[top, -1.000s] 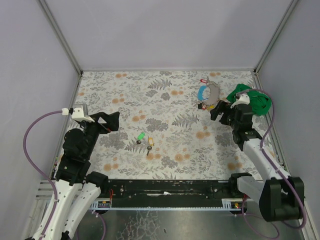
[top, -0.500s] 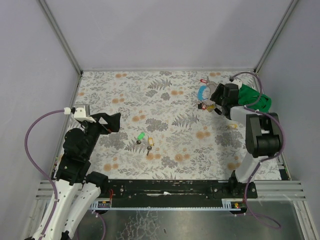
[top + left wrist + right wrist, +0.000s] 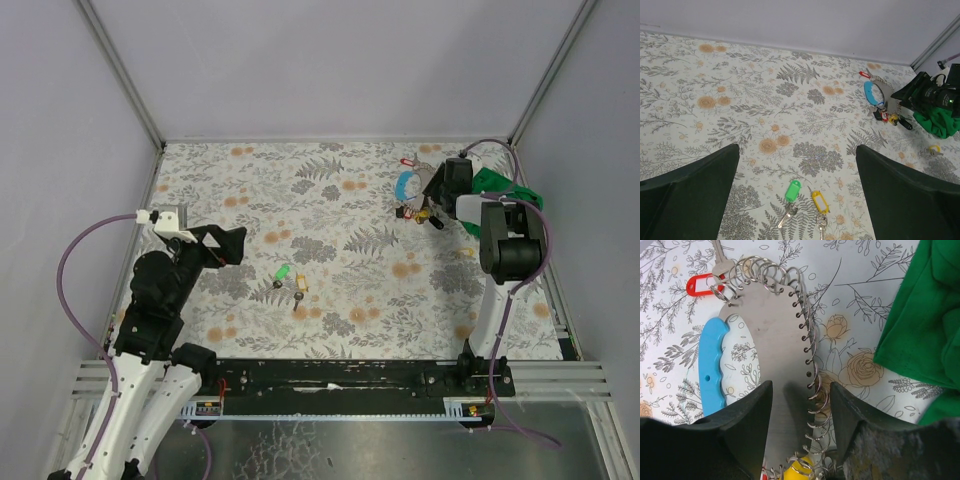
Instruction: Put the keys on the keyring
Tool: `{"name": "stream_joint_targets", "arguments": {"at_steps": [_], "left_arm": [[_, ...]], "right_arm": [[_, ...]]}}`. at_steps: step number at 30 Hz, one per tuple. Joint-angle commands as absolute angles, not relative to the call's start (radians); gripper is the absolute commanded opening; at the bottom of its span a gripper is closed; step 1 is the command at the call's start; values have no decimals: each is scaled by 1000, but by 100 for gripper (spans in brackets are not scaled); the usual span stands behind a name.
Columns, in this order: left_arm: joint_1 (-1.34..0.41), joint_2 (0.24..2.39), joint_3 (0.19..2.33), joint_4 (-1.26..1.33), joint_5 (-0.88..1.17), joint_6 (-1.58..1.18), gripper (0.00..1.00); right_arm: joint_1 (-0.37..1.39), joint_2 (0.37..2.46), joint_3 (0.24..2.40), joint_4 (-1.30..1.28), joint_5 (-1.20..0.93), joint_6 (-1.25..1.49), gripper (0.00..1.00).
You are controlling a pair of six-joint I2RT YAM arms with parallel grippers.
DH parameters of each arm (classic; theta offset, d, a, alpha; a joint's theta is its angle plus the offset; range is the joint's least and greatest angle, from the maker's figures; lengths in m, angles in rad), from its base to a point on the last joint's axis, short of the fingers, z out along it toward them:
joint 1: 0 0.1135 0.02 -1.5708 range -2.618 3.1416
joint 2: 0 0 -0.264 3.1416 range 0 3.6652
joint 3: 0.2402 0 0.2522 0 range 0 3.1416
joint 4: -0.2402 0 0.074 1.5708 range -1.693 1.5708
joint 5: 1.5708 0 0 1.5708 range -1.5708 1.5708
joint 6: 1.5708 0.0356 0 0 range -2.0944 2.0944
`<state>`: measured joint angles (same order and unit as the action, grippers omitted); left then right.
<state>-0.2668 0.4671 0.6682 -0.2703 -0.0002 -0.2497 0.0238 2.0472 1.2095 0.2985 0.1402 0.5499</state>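
The top external camera looks down from above and behind the arm bases over the floral-patterned table (image 3: 330, 200). The left wrist camera looks low and forward past the left gripper (image 3: 797, 147); far ahead, to its right, lies the flat metal ring-edged key holder (image 3: 875, 92). The right wrist camera looks straight down on that holder, very close under the right gripper (image 3: 801, 385).

The keyring plate (image 3: 775, 335) is flat metal with a dull, brushed silver face. The wire rings (image 3: 812, 372) along its edge are thin, shiny metal. Set against the plate is a smooth, faintly glossy blue plastic handle (image 3: 714, 365), and at its tip hangs a glossy red plastic tag (image 3: 699, 285). Beside the plate lies matt green cloth (image 3: 925, 315), softly creased. The keys (image 3: 792, 191), well apart from the plate, have smooth plastic caps and bare metal blades. The table cover (image 3: 740, 75) under the plate is matt and printed.
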Motion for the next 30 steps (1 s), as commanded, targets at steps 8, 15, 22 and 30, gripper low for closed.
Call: {"name": "stream_joint_targets", "arguments": {"at_steps": [8, 15, 22, 30], "left_arm": [[-253, 473, 666, -258, 70, -233, 100], [-253, 492, 673, -229, 171, -279, 100], [-253, 521, 683, -216, 259, -351, 100], [-254, 563, 596, -68, 379, -531, 100]], "right_arm": [[14, 2076, 1249, 335, -54, 580, 43], [15, 2055, 1170, 479, -262, 606, 20], [20, 2015, 1056, 664, -423, 689, 1], [64, 1915, 906, 792, -510, 749, 0]]}}
